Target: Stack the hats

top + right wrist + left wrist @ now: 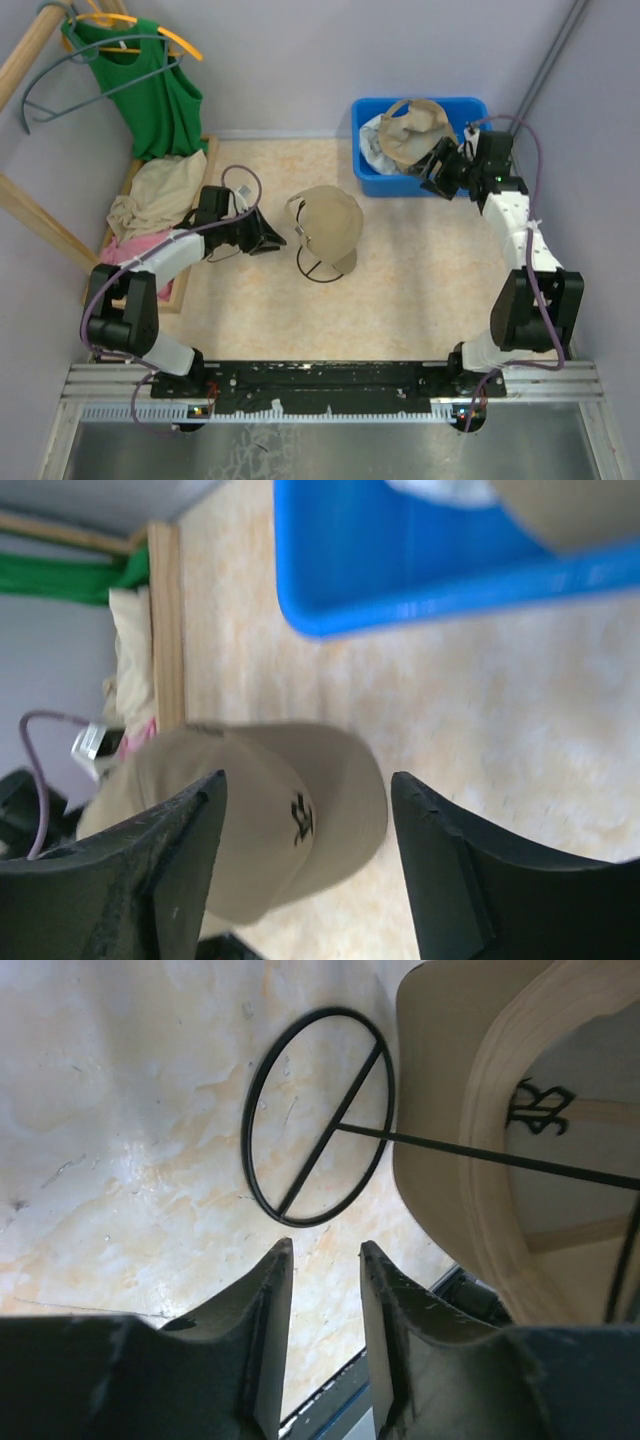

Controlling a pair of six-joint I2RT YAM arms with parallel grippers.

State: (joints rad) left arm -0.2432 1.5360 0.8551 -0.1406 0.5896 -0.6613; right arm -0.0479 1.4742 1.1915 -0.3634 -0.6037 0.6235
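Over the table, seen from above, a tan cap (330, 222) sits on the wire stand (318, 272). Just left of the stand is the left gripper (270, 238). The right gripper (440, 172) is well apart from the stand, at the blue bin (375, 181), where a second tan cap (415, 128) lies.

From the left wrist, its fingers (270, 1300) stand slightly apart and hold nothing, near the stand's base ring.

From the right wrist, its fingers (190, 830) are wide apart and empty, with the cap on the stand well beyond them.
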